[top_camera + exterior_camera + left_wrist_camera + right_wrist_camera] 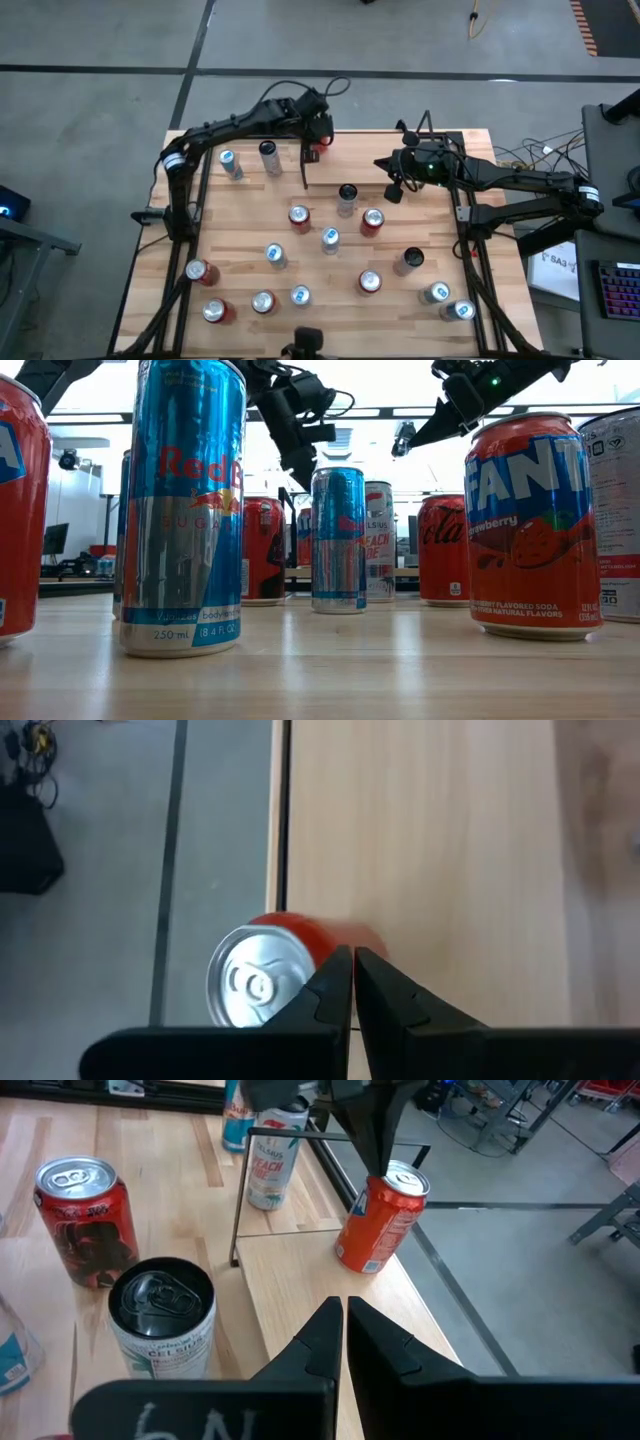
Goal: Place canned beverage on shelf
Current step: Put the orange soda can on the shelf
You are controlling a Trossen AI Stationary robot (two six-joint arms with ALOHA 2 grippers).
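On shelf (330, 1295), one orange can (378, 1220).

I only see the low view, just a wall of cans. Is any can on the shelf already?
Observer: Yes. One orange can stands upright at a corner of the shelf.
Operator: Is an arm holding it?
Observer: No. The left gripper hangs just above the can with its fingers shut and grips nothing.
Operator: And the other arm?
Observer: The right gripper is shut and empty too, hovering over the shelf farther along the board.
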